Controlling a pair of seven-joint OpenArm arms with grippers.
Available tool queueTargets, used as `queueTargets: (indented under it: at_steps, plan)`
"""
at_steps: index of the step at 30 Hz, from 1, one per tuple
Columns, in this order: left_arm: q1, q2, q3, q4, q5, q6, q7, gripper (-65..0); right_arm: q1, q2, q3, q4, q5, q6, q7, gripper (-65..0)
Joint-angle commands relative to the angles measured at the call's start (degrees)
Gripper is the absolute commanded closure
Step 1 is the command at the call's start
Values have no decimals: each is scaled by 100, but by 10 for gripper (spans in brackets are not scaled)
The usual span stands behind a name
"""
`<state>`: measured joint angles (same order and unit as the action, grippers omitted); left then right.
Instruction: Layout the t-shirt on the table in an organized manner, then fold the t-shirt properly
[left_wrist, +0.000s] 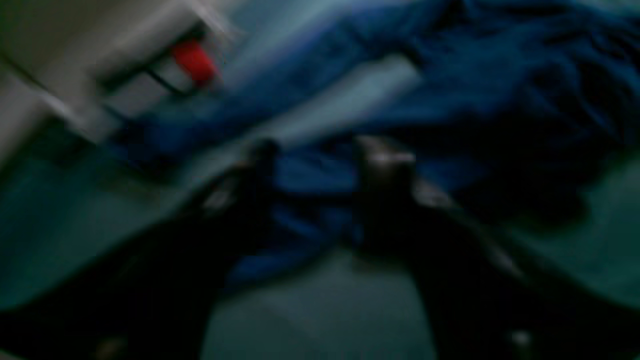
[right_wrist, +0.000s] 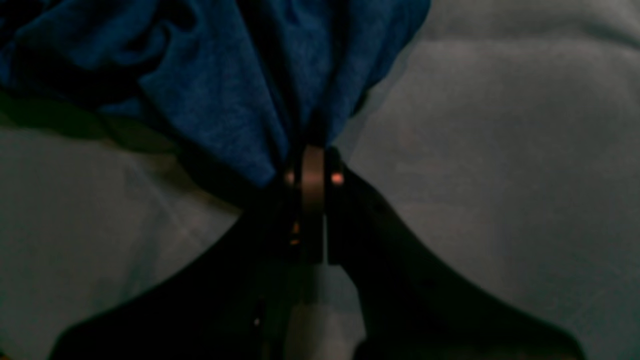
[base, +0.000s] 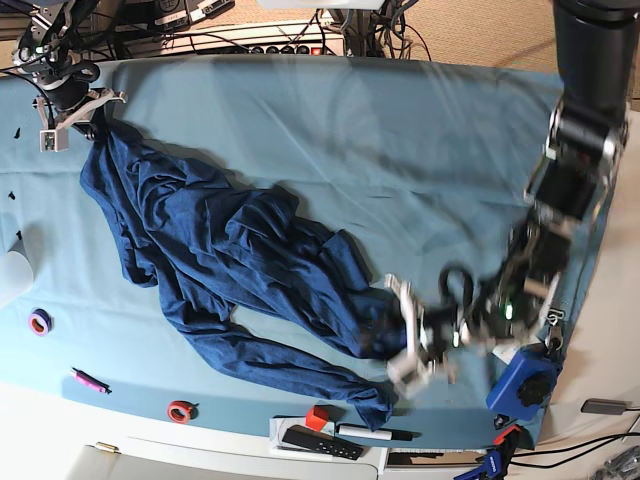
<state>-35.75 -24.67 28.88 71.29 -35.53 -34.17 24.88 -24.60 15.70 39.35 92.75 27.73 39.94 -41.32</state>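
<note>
1 t-shirt (base: 230, 255), 2 tape rolls (base: 40, 322).

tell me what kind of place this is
Probably a robotics lab bench: a table draped in teal cloth, cables and a power strip behind it, and clamps at its corner.

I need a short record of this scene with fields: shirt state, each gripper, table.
shirt: t-shirt crumpled, stretched diagonally across table, not folded
right gripper: shut on a shirt edge at the far corner
left gripper: fingers apart and empty, above the shirt; view blurred
table: teal cloth, mostly bare on the left arm's side
</note>
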Motion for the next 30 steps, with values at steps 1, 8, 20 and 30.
queueTargets:
  at_steps: [1,8,20,30]
  plan:
    - [-55,-50,-52,94,-247,0,-94,-292,2,111,44,90,74,6,170,0]
    - [1093,4,-52,94,-13,7,-326,-291,0,111,44,90,74,6,190,0]
    - [1644,529,-52,92,1759,1040,-1182,-291,0,111,44,90,74,6,186,0]
    - [1720,592,-52,92,1757,1038,-1163,-290,0,109,44,90,76,6,256,0]
